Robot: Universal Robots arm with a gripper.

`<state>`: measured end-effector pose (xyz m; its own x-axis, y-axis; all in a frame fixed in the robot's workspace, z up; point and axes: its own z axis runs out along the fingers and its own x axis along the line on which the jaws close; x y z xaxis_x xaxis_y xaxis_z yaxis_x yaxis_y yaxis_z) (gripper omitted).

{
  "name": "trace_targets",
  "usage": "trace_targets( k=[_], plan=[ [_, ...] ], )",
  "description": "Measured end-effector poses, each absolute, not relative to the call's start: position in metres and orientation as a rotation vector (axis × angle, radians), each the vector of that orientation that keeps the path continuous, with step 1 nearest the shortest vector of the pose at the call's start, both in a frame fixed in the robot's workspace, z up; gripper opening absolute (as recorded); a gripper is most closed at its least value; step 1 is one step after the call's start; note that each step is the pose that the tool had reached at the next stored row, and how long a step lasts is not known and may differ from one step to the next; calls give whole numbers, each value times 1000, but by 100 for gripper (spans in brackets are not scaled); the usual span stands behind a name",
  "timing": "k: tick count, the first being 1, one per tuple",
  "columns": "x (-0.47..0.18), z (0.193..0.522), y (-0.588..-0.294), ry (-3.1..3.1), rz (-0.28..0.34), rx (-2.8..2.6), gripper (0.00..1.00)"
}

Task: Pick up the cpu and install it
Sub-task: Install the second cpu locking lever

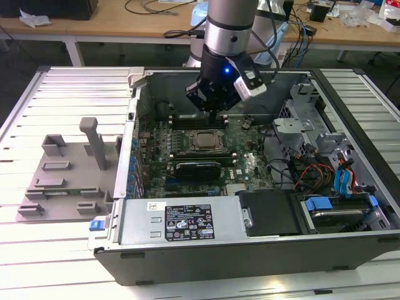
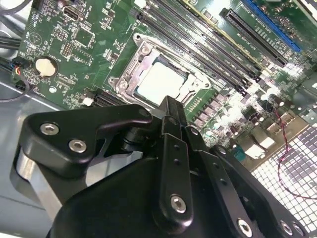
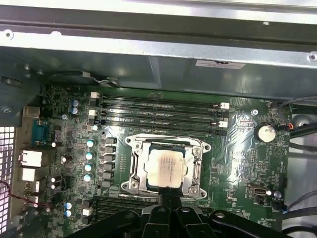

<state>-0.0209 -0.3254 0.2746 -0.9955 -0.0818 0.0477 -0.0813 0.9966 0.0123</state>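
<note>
Cpu point(image 3: 166, 167) sits in the socket point(image 3: 198, 166) — light, stiff, fragile, best held by its edges. Gripper point(image 2: 171, 106) hovers above, fingers closed together, holding nothing.

cpu point(image 2: 159, 82) near edge hidden behind gripper point(image 2: 170, 106); motherboard point(image 3: 237, 158) cut off by frame edge

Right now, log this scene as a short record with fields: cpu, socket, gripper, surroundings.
cpu: silver-topped square chip lying flat inside the socket frame, seen in both wrist views
socket frame: metal frame around the chip, on the green motherboard
gripper: black gripper above the board inside the open computer case, close over the chip; holds nothing visible
memory slots: long black slots beside the socket frame
coin battery: round cell on the board
</note>
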Motion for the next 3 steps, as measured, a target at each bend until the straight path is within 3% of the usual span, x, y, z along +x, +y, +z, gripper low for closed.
trace_targets(
  k=[3],
  plan=[
    [-21,275,-325,-3091,-16,126,11]
  ],
)
